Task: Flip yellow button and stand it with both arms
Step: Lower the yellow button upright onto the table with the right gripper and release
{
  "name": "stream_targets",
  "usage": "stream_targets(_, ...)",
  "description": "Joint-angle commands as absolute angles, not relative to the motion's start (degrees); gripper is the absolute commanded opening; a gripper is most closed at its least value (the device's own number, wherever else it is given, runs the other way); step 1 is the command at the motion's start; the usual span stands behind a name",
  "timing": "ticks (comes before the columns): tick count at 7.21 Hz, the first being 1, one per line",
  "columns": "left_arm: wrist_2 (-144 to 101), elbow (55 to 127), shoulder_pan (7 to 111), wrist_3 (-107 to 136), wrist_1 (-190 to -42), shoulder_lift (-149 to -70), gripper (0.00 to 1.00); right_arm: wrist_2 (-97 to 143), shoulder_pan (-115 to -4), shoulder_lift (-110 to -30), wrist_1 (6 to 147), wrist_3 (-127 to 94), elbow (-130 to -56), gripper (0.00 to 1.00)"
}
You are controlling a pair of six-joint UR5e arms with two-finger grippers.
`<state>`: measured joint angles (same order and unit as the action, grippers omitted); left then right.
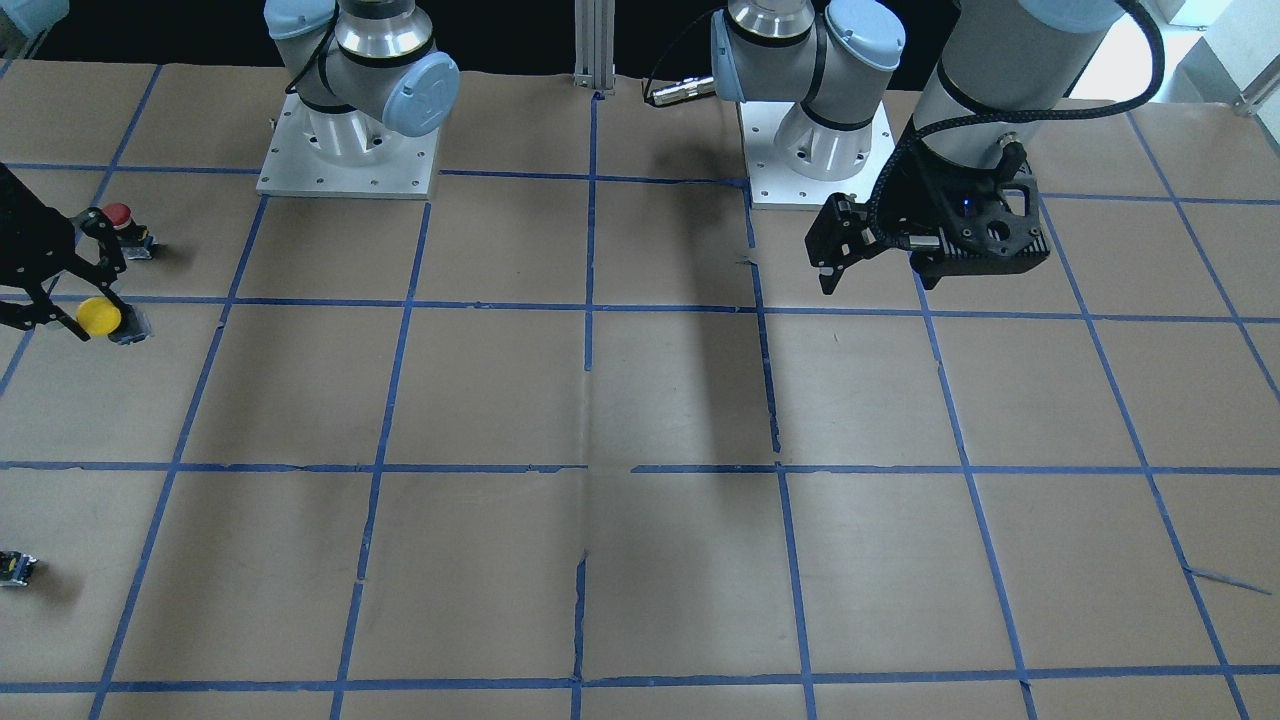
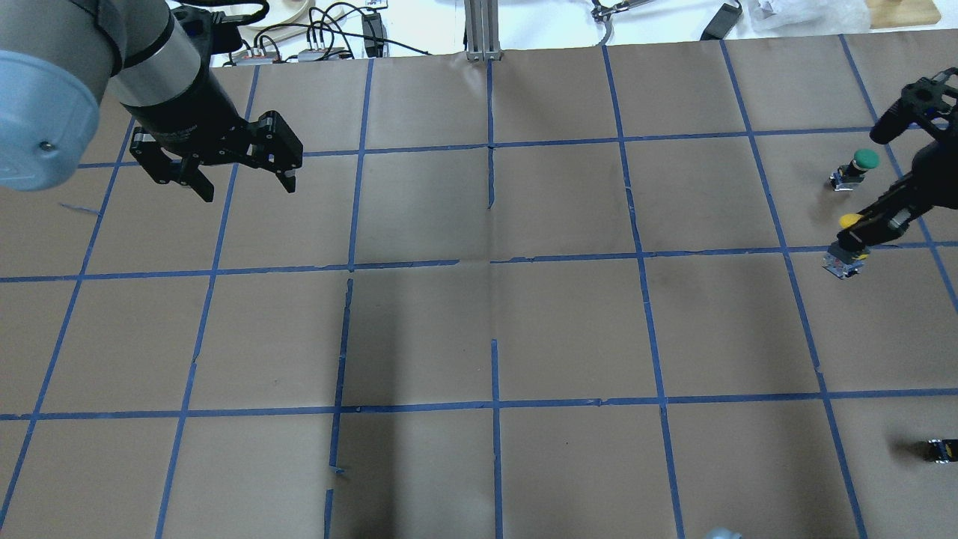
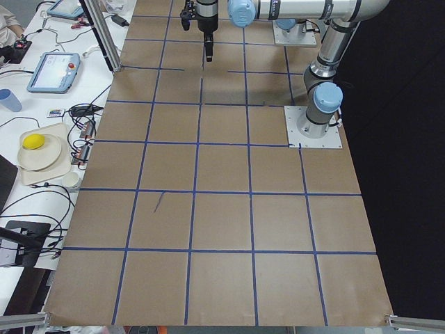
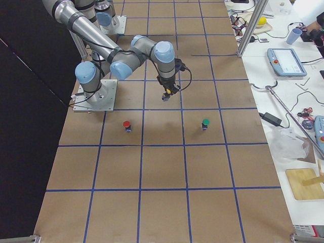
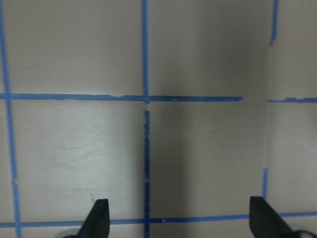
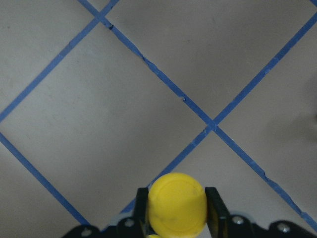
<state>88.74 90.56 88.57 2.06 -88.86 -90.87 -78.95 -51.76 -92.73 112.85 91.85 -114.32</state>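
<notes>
The yellow button [image 1: 98, 316] sits between the fingers of my right gripper [image 1: 102, 300], which is shut on it well above the table at the robot's far right. In the overhead view its yellow cap [image 2: 850, 220] and silver body show at the tip of the right gripper [image 2: 855, 239]. In the right wrist view the cap [image 6: 177, 207] faces the camera between the two fingers [image 6: 213, 208]. My left gripper [image 2: 245, 189] is open and empty, hanging above the table on the left side [image 1: 828, 268]. The left wrist view shows its two fingertips [image 5: 99, 215] spread over bare paper.
A red-capped button [image 1: 118, 215] stands just robot-side of the yellow one. A green-capped button [image 2: 861, 161] stands beyond it. The red-capped button's black-silver body shows at the right edge of the overhead view, and the green-capped one's shows in the front view. Brown paper with blue tape lines [image 2: 494, 262] covers the table.
</notes>
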Motion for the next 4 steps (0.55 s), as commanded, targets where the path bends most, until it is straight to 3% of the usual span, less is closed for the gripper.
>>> stream_targets(1,88.1,89.3,88.7,-0.3,-93.0,-89.7,1.00,-74.6,-46.2,-90.8,114.0,109.3,-115.3,0.26)
stream_targets(4,88.3,87.5,88.8,-0.5,-94.0,-90.3,1.00,-69.1,-41.9,-84.9,116.6,120.4,-115.0,0.29)
